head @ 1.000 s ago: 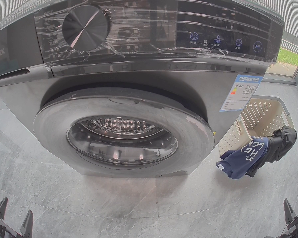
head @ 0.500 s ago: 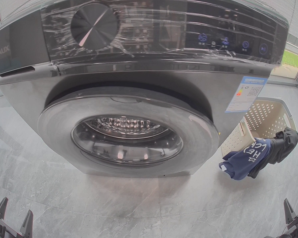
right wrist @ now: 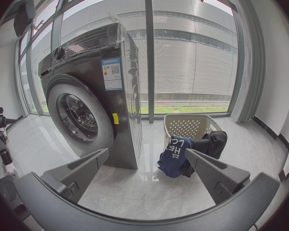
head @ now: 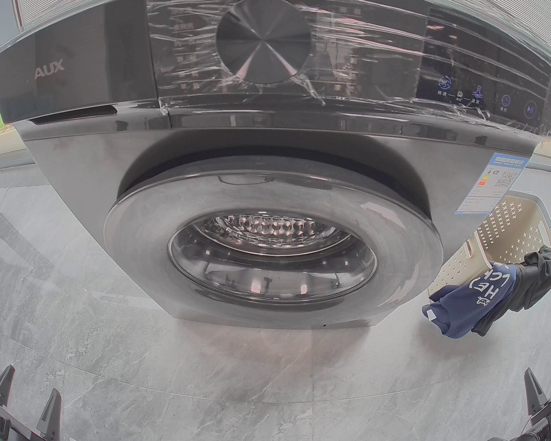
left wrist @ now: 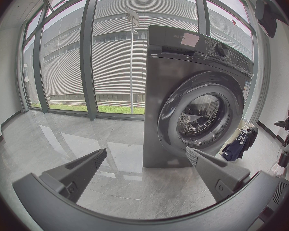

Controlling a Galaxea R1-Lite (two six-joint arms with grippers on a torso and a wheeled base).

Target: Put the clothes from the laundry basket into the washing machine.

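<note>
Judging this as the approach step: nothing is grasped yet. The washer (head: 275,154) sits square ahead of me with its door (head: 269,258) shut. The basket (head: 520,228) stands on the floor (head: 226,362) just beside the washer's right side. A blue shirt (head: 471,304) and a black garment (head: 542,277) hang over the basket's near rim, the shirt drooping toward the floor.

Left gripper (head: 29,387) is low at my left, jaws wide, holding nothing. Right gripper (head: 546,365) is low at my right, jaws wide too and empty, with the clothes ahead of it in the right wrist view.

To do it well, I'd open the door first so the drum is ready. Then I'd take the right arm to the shirt where it bunches over the rim. I'd pinch a thick fold, not a loose edge, and lift clear of the rim so the basket doesn't tip. The black garment overlaps the shirt and may drag along.

Print: a logo (head: 49,68) sits on the drawer front, and small text rings the dial (head: 263,39) under plastic wrap. Lit icons (head: 483,96) mark the panel's right end. A blue-edged label (head: 493,182) carries a colour scale and a square code, and a yellow sticker (right wrist: 115,118) sits on the front edge. The shirt has white lettering, seen upside down. I'm not transcribing any of it.
</note>
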